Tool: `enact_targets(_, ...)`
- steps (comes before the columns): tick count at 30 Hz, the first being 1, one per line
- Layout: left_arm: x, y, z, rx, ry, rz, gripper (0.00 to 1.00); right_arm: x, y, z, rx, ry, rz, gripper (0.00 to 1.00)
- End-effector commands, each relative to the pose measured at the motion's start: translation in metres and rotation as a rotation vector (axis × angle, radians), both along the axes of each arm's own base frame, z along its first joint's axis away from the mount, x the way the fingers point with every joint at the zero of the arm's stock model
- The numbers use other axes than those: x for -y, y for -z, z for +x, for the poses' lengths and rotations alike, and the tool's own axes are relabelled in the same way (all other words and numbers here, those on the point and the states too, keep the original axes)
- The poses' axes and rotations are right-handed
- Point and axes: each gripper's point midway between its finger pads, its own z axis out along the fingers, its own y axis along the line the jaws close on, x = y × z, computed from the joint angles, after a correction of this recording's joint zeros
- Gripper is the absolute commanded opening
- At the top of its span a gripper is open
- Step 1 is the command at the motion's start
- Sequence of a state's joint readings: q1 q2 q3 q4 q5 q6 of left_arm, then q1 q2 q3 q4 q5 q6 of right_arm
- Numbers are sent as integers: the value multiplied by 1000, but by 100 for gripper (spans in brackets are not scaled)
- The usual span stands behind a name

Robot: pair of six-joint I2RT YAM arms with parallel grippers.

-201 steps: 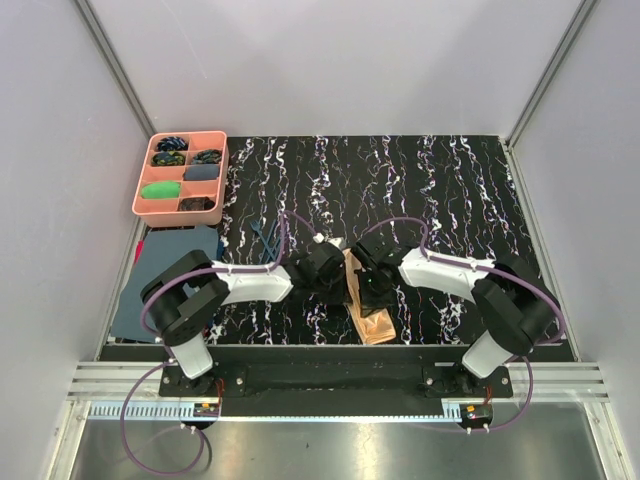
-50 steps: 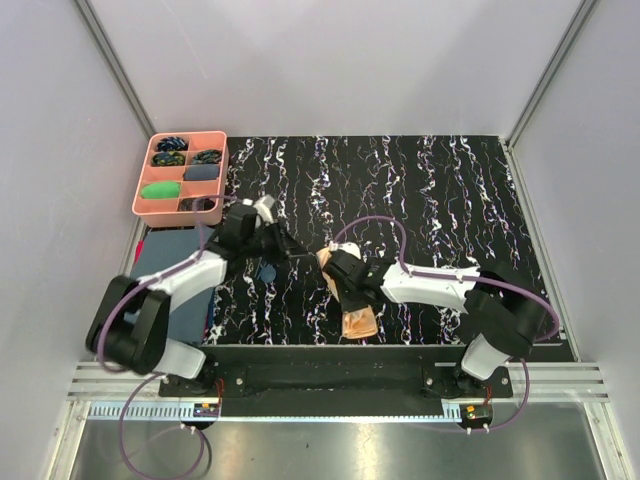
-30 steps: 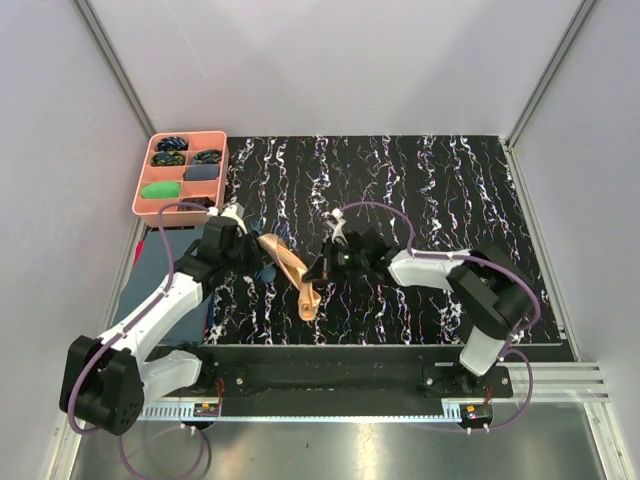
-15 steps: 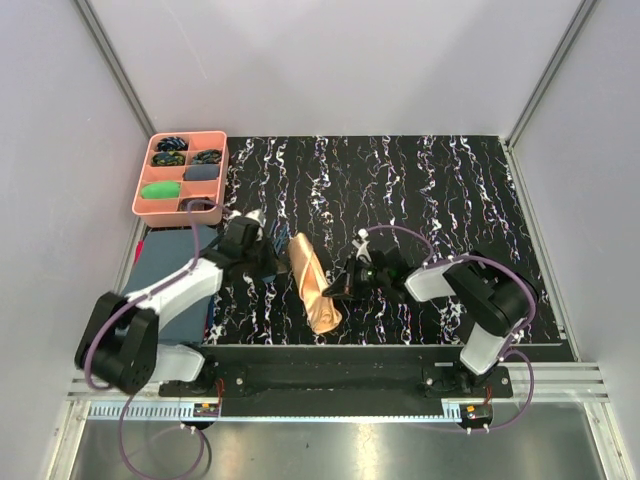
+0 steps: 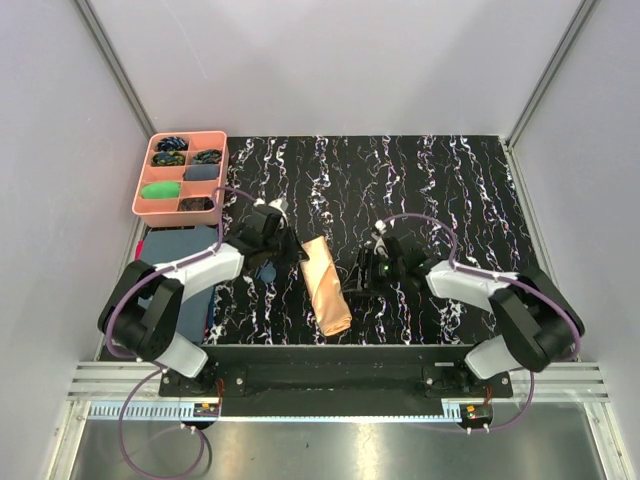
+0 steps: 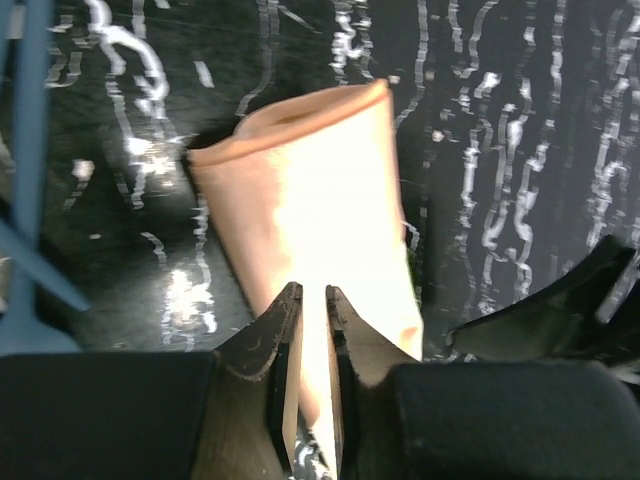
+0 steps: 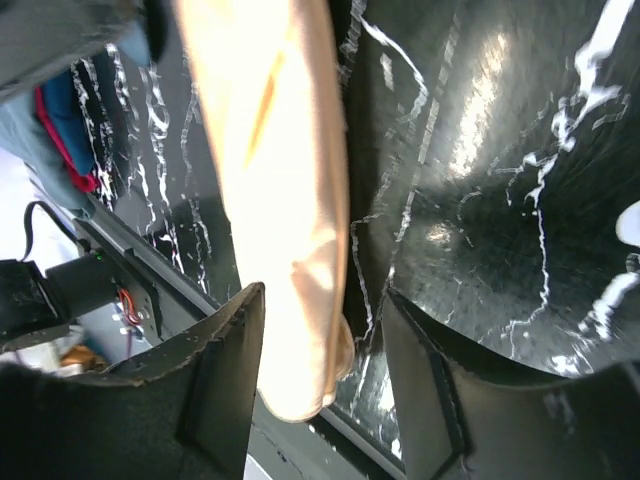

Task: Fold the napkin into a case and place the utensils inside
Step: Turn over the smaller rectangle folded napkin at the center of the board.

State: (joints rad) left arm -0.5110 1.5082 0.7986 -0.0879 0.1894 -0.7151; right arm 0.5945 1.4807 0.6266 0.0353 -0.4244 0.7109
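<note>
Your right gripper (image 5: 356,279) has just let go. A second ago it was clamped on the narrow peach-orange fabric case (image 5: 326,285) and helping to swing it across the table. Now, in its own wrist view, the right gripper (image 7: 320,300) has its fingers spread wide and the case (image 7: 285,150) runs loose past the left one, gripped by neither.

And the case is down! It lies flat and slanted on the black white-veined tabletop (image 5: 450,180), between your two arms, where before it hung twisted in the air.

Your left gripper (image 5: 289,249) sits at the far end of the case. From the left wrist, the left gripper (image 6: 310,300) is nearly closed, with bright fabric showing in the slit, but it is shut on nothing, above the case. That looks like folding still unfinished, with the right gripper going back to the case next.

Now the doubtful parts. The case (image 6: 320,220) ends in a curled lip that may be the mouth, but glare washes out the layers. The slim blue plastic utensils (image 6: 30,130) are cut off at the frame's left edge, so you can't count them, and from above your left arm covers most of them. The right wrist picture is smeared, so the case's near end stays unclear.
</note>
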Motion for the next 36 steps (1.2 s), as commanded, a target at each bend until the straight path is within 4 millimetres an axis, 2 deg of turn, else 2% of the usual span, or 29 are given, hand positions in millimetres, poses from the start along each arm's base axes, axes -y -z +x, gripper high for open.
enact_targets(1,32,-20,17,33,56,-108,18,18,-15,-1,40,-53,-133,59)
enact_targets(4,36,-4,27,18,43,-91,17,-1,-29,-8,50,-93,-69,57)
enact_targets(5,38,-3,30,17,42,-89,17,-10,-31,-18,24,-121,-37,53)
enact_targets(7,38,7,33,5,37,-71,17,-27,-37,-24,25,-148,26,48)
enact_targets(9,41,16,34,-17,39,-65,16,-36,-33,-34,7,-189,67,36)
enact_targets(12,40,27,36,-39,34,-45,16,-35,-18,-43,-16,-193,95,25)
enact_targets(15,40,34,35,-56,41,-35,15,-23,6,-50,-48,-173,42,21)
enact_targets(17,42,31,36,-53,46,-38,15,-19,22,-54,-79,-174,13,19)
enact_targets(19,44,25,37,-41,54,-44,15,-17,29,-56,-93,-179,-4,15)
enact_targets(21,47,13,37,-14,67,-58,15,-15,26,-55,-86,-170,-17,14)
enact_targets(22,47,11,35,-21,75,-55,15,-15,15,-48,-40,-161,-15,14)
enact_targets(24,49,0,33,-5,93,-70,16,-12,7,-48,-29,-158,-33,15)
enact_targets(25,51,-4,34,5,101,-74,16,-16,-5,-44,-3,-166,-18,15)
enact_targets(29,52,-15,35,18,112,-75,17,-32,-17,-50,-1,-210,33,15)
enact_targets(32,47,-23,36,31,103,-55,19,-48,-16,-54,-10,-228,97,15)
enact_targets(33,44,-26,37,37,93,-42,22,-52,-13,-58,-29,-232,108,15)
enact_targets(34,39,-33,36,50,85,-29,25,-53,-2,-65,-61,-243,104,15)
enact_targets(36,26,-37,41,72,38,7,35,-60,2,-67,-65,-259,133,15)
